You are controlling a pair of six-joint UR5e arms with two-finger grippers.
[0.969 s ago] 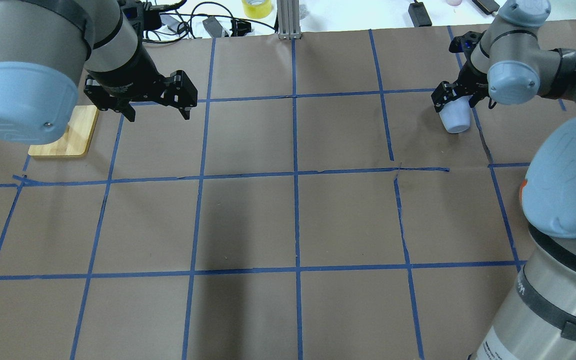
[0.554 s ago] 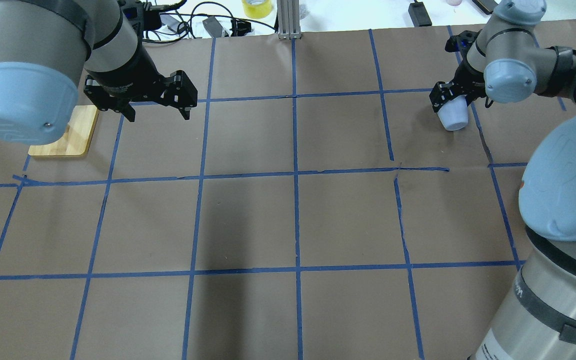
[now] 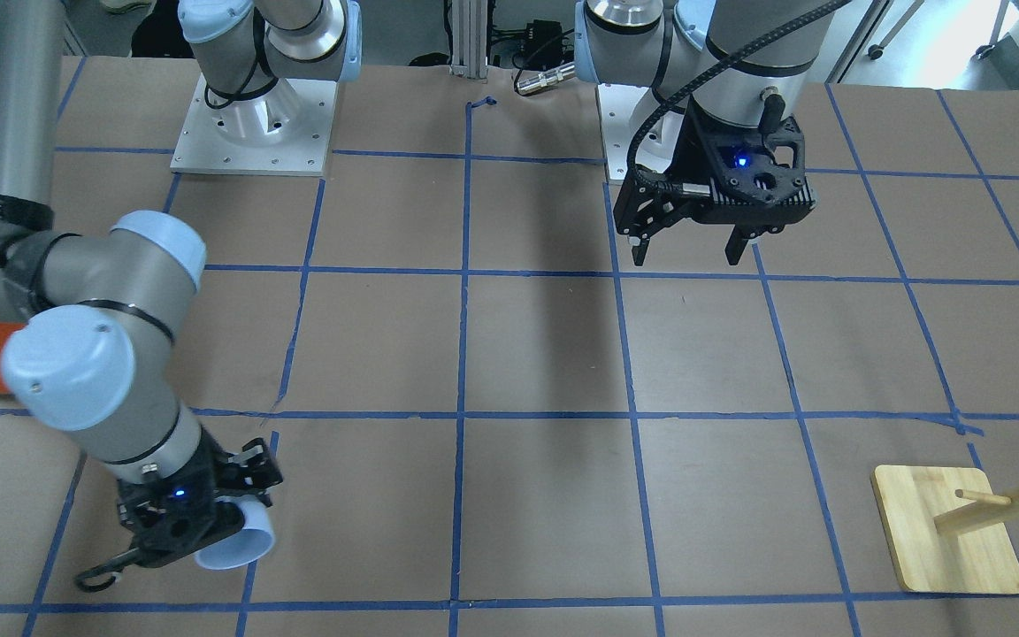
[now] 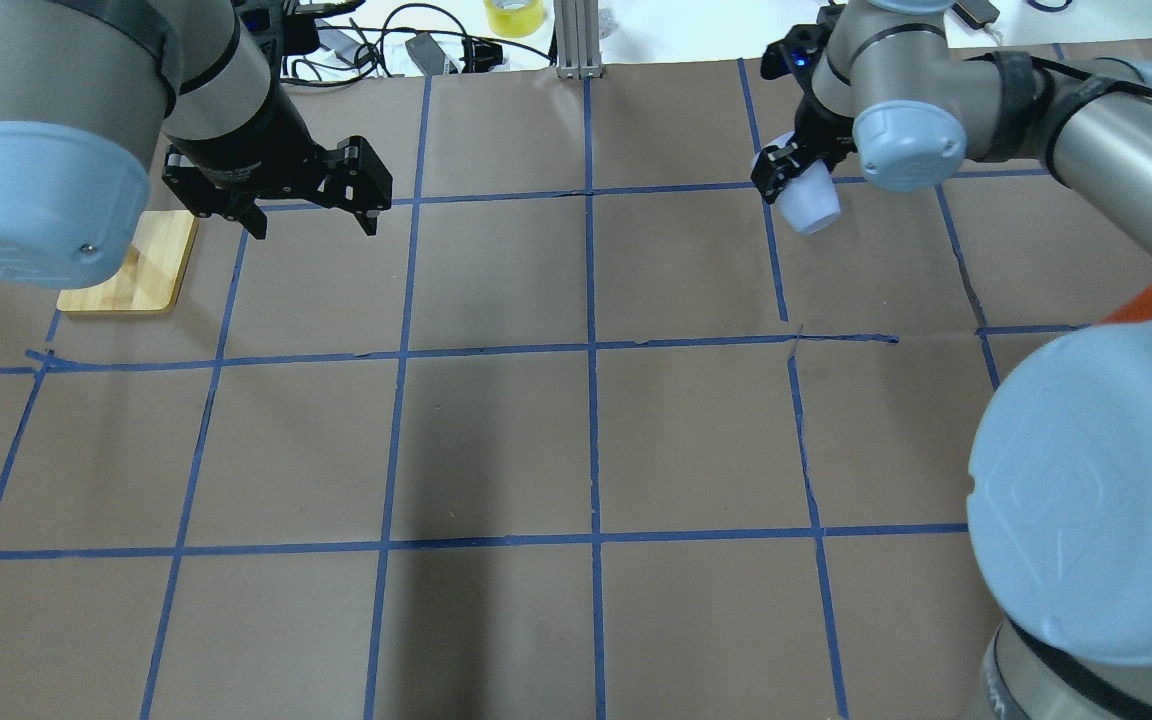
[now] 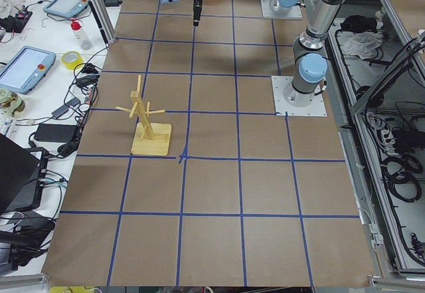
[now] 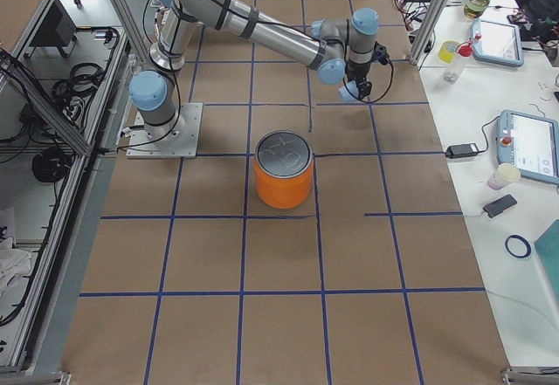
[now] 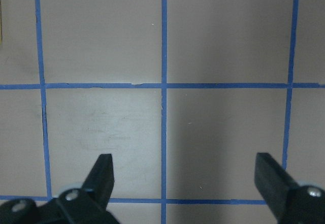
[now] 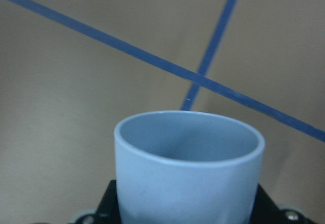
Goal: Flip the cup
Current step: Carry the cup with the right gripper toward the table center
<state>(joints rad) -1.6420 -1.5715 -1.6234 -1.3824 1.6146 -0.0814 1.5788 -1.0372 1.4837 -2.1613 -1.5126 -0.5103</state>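
Observation:
The pale blue cup (image 4: 810, 207) is held in my right gripper (image 4: 788, 182), which is shut on it, above the far right part of the table. The cup is tilted on its side, with its closed end toward the robot and its open mouth toward the far side (image 3: 249, 547). The right wrist view shows the cup (image 8: 188, 173) between the jaws, its mouth pointing toward the camera over a crossing of blue tape lines. My left gripper (image 4: 316, 228) is open and empty above the far left of the table (image 3: 685, 260), with only bare paper under it (image 7: 184, 165).
A wooden peg stand (image 4: 131, 270) (image 3: 947, 540) sits at the far left, beside the left gripper. A large orange can with a silver top (image 6: 283, 175) stands near the right arm's base. Cables and a yellow tape roll (image 4: 513, 15) lie beyond the table's far edge.
My right arm has carried the cup to the left and farther from the robot. The cup stays tilted in the shut gripper. The left arm has not moved.

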